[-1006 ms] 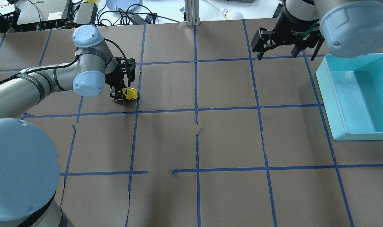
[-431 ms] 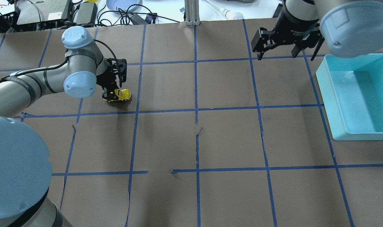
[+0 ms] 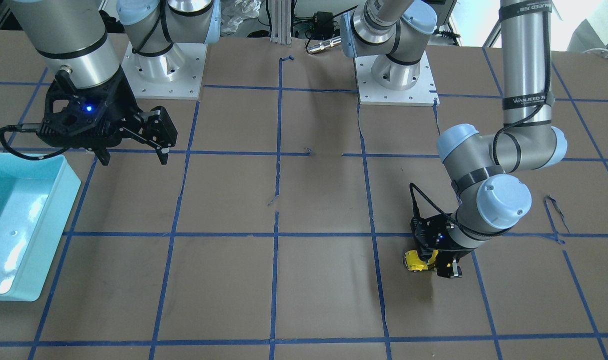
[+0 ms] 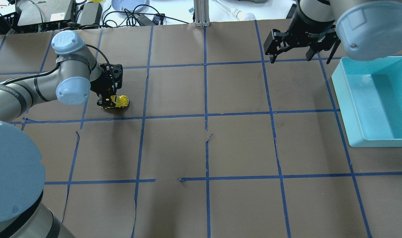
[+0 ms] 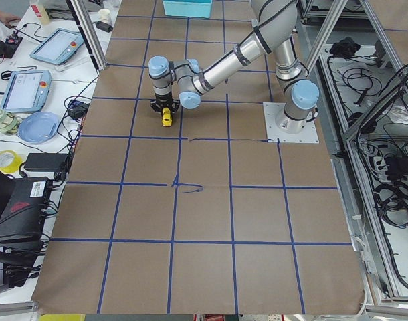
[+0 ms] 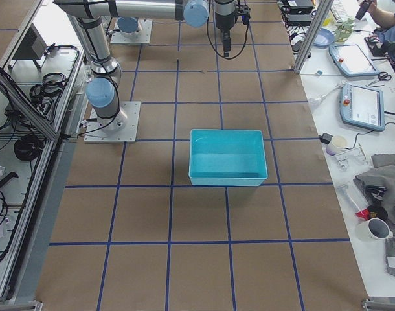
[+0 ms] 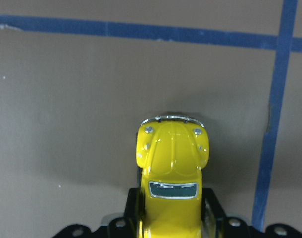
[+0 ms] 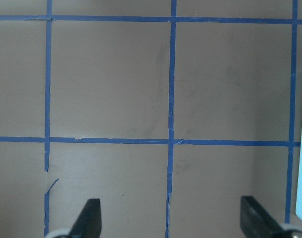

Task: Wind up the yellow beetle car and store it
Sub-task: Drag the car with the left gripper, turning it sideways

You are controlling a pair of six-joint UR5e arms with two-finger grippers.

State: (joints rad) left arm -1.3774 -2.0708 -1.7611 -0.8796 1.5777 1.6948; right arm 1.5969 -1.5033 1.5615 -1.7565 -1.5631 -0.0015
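Note:
The yellow beetle car (image 4: 116, 101) rests on the brown table at the far left, held at its rear by my left gripper (image 4: 105, 101), which is shut on it. In the left wrist view the yellow beetle car (image 7: 172, 158) points away from the camera, its silvery bumper ahead and its rear between the jaws. In the front-facing view the yellow beetle car (image 3: 418, 261) sticks out from my left gripper (image 3: 436, 264). My right gripper (image 4: 298, 53) hangs open over the far right of the table, fingertips (image 8: 89, 218) wide apart with nothing between them.
A light blue bin (image 4: 374, 99) stands at the right edge of the table, seen also as the bin (image 3: 18, 220) in the front-facing view. Blue tape lines grid the brown table cover (image 4: 207, 145). Cables and gear lie beyond the far edge.
My left gripper has dragged the yellow beetle car leftward along the table, away from the blue tape line. The right arm has stayed still.

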